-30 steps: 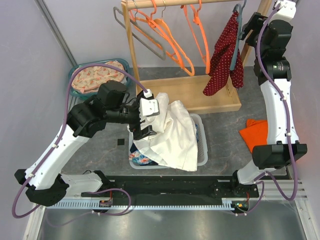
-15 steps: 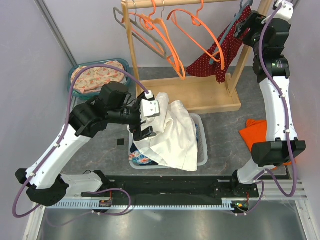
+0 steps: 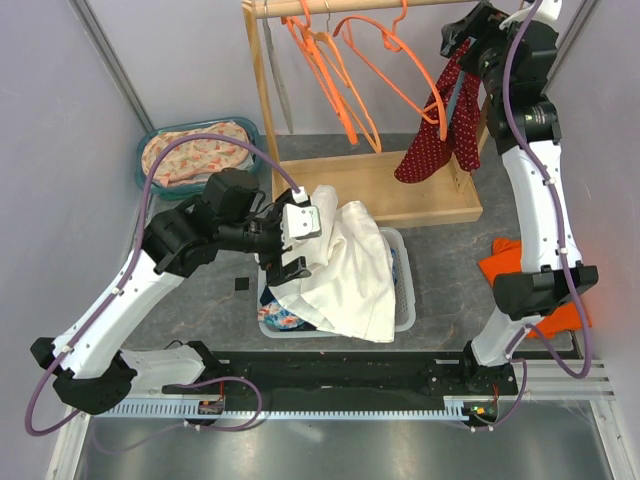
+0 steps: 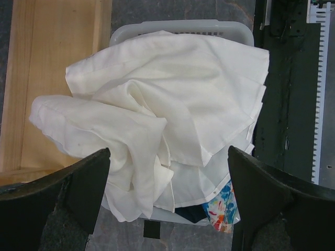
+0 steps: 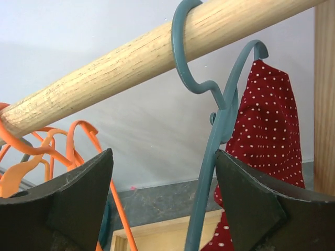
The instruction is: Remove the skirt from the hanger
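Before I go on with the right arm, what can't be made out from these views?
- Right wrist view: how the red skirt is fixed to the teal hanger; the bottom edge cuts off the hanger's lower part.
- Top view: that same join, covered by the right arm.
- Left wrist view: most of what is in the basket, under the white cloth.
- Top view: part of the orange cloth, behind the right arm.

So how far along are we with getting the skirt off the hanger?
Done: a white garment lies in the basket under the open left gripper. In hand: the open right gripper is up at the teal hanger on the rod. Left: the red dotted skirt hangs on it.
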You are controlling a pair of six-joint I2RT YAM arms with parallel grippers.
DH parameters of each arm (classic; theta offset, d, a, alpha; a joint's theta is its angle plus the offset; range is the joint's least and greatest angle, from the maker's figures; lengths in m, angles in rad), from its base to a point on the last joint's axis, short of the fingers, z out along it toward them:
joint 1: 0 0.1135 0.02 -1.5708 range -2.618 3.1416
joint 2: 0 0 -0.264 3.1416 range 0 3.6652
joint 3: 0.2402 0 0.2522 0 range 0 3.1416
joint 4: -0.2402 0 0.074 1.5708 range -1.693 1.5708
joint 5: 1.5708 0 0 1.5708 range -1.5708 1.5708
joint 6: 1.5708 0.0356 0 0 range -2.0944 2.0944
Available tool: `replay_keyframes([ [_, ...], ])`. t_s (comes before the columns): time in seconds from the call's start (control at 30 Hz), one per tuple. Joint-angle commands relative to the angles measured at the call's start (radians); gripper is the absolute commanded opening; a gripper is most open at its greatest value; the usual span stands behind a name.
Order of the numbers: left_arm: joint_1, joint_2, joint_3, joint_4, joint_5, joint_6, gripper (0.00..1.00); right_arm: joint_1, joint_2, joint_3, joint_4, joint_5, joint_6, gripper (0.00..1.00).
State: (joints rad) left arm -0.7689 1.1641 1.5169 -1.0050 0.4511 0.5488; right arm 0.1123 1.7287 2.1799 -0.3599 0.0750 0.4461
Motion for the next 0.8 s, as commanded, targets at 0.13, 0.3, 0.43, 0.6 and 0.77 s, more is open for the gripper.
replay_keyframes([
  [0.13,0.005,-0.032,-0.009,0.005,0.006,0.016,1.0,0.061,0.088,0.196,-0.175,0.227,-0.099,0.81],
  [0.3,0.005,-0.03,-0.006,0.005,0.004,0.017,1.0,0.061,0.089,0.208,-0.278,0.301,-0.144,0.79],
  [0.43,0.005,-0.032,-0.003,0.005,0.009,0.017,1.0,0.066,0.083,0.181,-0.32,0.356,-0.162,0.77],
  [0.6,0.005,-0.034,-0.004,0.003,0.009,0.016,1.0,0.073,0.08,0.187,-0.326,0.378,-0.187,0.67],
  [0.77,0.005,-0.038,-0.011,0.003,0.006,0.014,1.0,0.099,0.091,0.242,-0.343,0.43,-0.211,0.56],
])
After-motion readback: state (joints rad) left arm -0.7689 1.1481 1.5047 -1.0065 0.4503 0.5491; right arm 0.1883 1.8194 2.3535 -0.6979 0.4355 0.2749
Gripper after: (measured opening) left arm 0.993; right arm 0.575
